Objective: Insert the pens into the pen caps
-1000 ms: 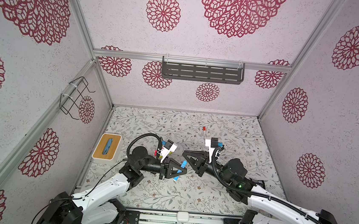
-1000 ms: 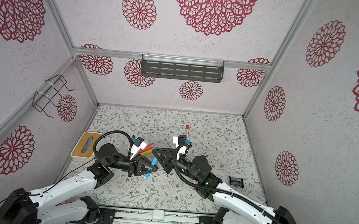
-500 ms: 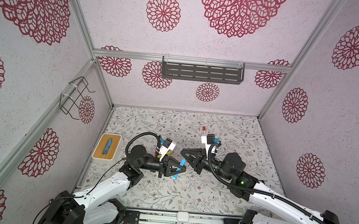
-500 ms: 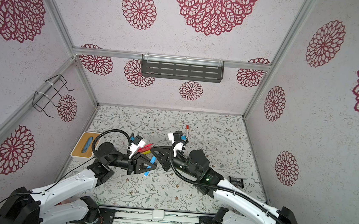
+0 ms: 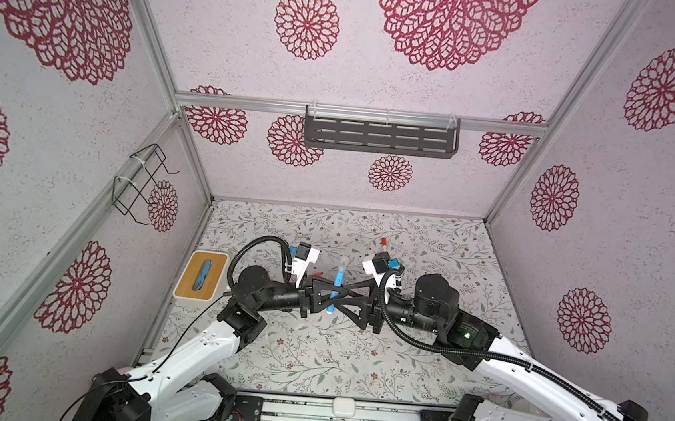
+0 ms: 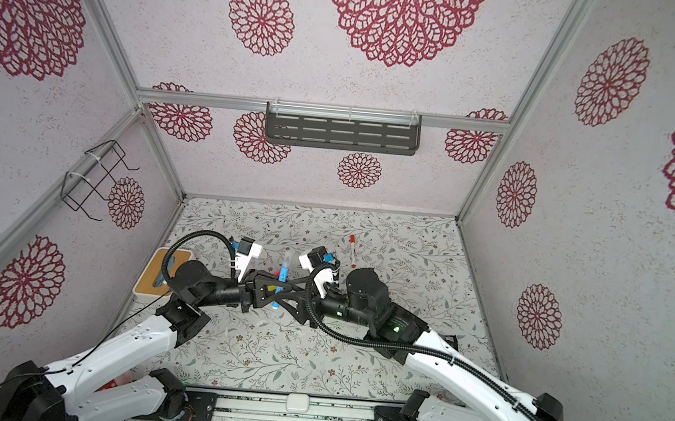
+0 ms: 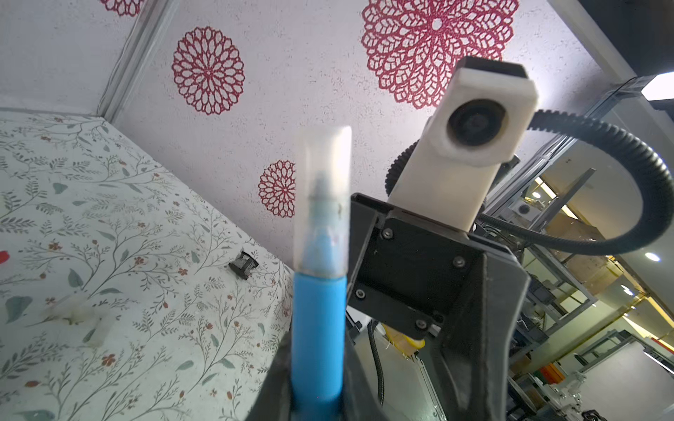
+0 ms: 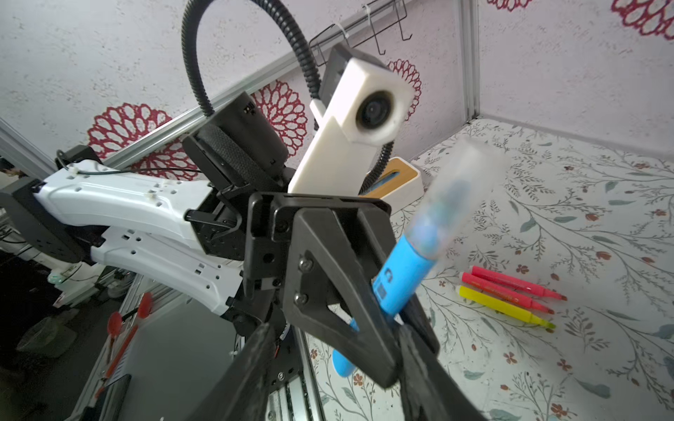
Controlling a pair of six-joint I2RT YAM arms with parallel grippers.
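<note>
One blue pen (image 7: 319,328) is clamped between the closed fingers of the left gripper (image 5: 329,298), with a translucent cap (image 7: 322,197) seated on its tip above them. The right gripper (image 5: 346,300) is seen with fingers parted on nothing, just beside the left fingers. A loosely pressed cap could be knocked off should those parted fingers be dragged past it. Three uncapped pens (image 8: 510,295) are left lying beyond the left fingers; something blue is kept in the wooden-topped box (image 5: 216,267) well behind them.
</note>
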